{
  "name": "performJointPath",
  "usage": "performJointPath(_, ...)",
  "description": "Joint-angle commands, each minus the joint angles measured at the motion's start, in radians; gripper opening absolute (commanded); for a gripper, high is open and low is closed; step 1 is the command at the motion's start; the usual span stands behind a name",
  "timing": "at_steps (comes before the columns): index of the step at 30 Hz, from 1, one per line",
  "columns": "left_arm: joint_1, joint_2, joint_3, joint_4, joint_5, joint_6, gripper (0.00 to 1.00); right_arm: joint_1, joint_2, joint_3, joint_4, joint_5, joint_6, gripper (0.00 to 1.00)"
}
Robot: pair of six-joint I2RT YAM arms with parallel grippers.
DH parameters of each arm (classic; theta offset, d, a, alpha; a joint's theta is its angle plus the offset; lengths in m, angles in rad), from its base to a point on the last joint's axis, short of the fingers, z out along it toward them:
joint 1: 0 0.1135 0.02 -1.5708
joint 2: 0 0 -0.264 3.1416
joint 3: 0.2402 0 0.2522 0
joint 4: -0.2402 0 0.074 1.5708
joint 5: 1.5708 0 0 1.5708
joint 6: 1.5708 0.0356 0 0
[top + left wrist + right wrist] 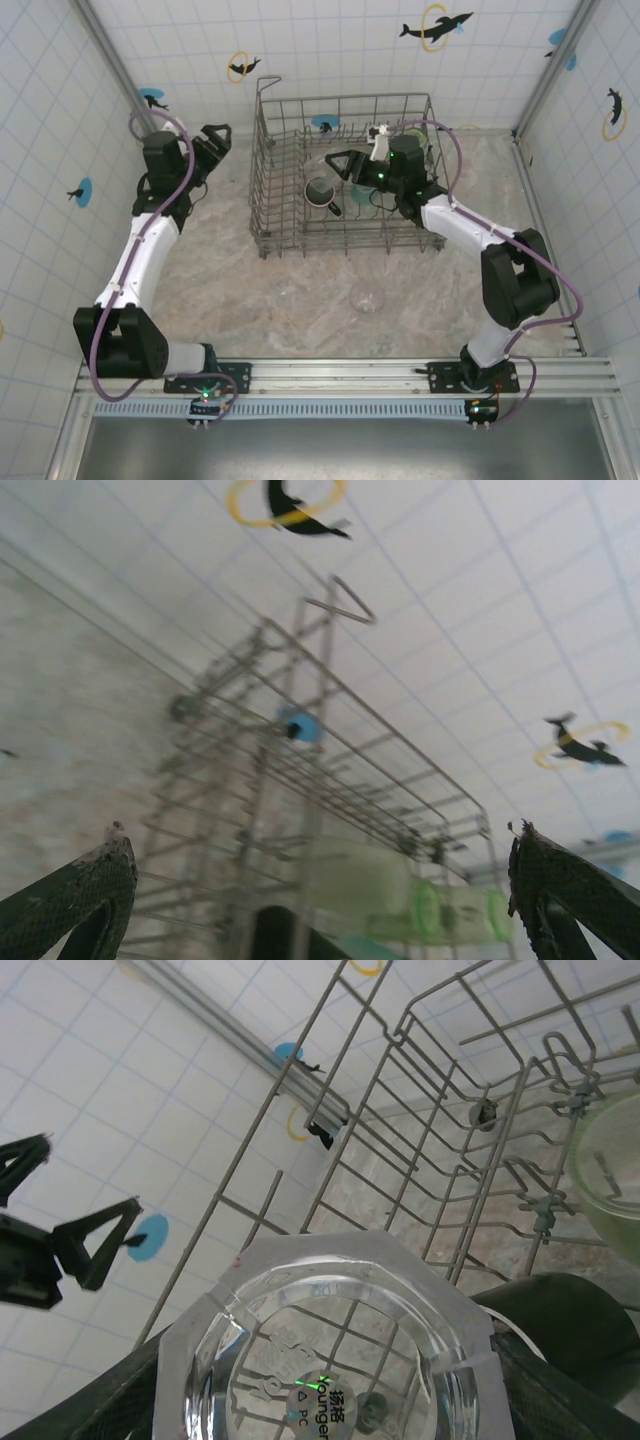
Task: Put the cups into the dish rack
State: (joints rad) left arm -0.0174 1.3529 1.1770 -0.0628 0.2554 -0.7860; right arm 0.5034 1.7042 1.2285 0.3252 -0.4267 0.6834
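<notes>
**R gripper (pixel 338 166) gripping 1 clear tumbler (pixel 320 1360) in dish rack (pixel 265 190)**

We're seeing its jaws partly closed round the tumbler, base facing the wrist cam, long axis running away toward the rack wall. L gripper (pixel 218 135) is hanging wide open, empty, left of rack. 1 dark mug (pixel 320 190) is sitting inside; 1 clear cup (pixel 367 297) on table (pixel 250 290).

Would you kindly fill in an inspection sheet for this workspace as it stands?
Surface: marbled beige tabletop.
Job's things: dish rack holds dark mug and pale green cup; one clear cup stands on the tabletop before it.
Clutter: nothing seen.
End effectors: left end effector open, beside the rack; right end effector shut on clear tumbler in the rack.
Cables: purple cables hang in loose loops.
Surroundings: white tiled walls with fish stickers.
</notes>
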Motion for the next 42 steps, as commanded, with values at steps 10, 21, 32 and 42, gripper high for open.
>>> performJointPath(10,0.109,0.018,-0.078,-0.125,-0.216,0.283,0.97,0.102,0.017,0.162,-0.210,0.069,-0.352,0.55)
performJointPath(21,0.210,-0.026,-0.190,-0.064,-0.191,0.389,0.97,0.175,0.135,0.286,-0.345,0.051,-0.542,0.55)
performJointPath(32,0.210,-0.070,-0.252,-0.015,-0.205,0.407,0.97,0.214,0.187,0.323,-0.361,0.002,-0.615,0.55)
performJointPath(42,0.211,-0.046,-0.244,-0.019,-0.158,0.383,0.97,0.243,0.237,0.336,-0.315,-0.033,-0.602,0.55)
